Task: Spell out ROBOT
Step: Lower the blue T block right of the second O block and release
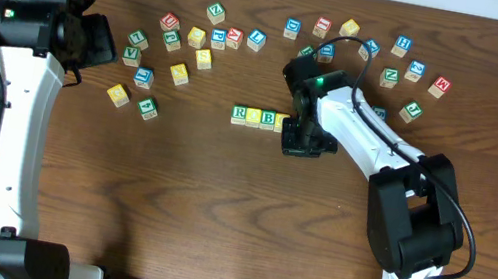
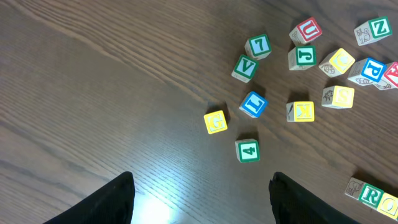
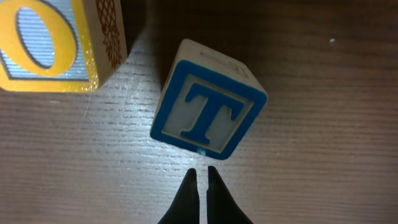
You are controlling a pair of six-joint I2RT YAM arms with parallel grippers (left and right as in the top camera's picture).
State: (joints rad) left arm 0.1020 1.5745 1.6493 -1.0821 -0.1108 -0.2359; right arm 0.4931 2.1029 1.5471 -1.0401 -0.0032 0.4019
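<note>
My right gripper (image 3: 202,171) is pinched fully shut and holds nothing; its joined tips sit just beside the near side of the T cube (image 3: 208,118). I cannot tell whether they touch it. That cube rests on the table (image 1: 216,215) near its middle, at the right-hand end of the row. From overhead the row reads R cube (image 1: 240,114), a yellow cube (image 1: 254,116), then B cube (image 1: 268,118), then a second yellow cube partly covered by my wrist. In my wrist view the second O cube (image 3: 46,43) lies to the left of the T, apart from it, and the T is turned askew against the O's straight side. I judge the step in hand to be squaring and closing up this last letter, with the task nearly done. To do it well I should use the shut tips as a blunt pusher. I should press low on the cube's face, near the corner that sticks out toward me, so that it swings round rather than tips. Then I should slide it left, along the line of the row, until its side meets the O. A gentle, short stroke matters, since a hard shove could knock the O and B out of line. My left gripper (image 2: 202,193) hangs wide and empty over loose cubes (image 2: 253,104) toward the table's left edge, well apart from the row.
</note>
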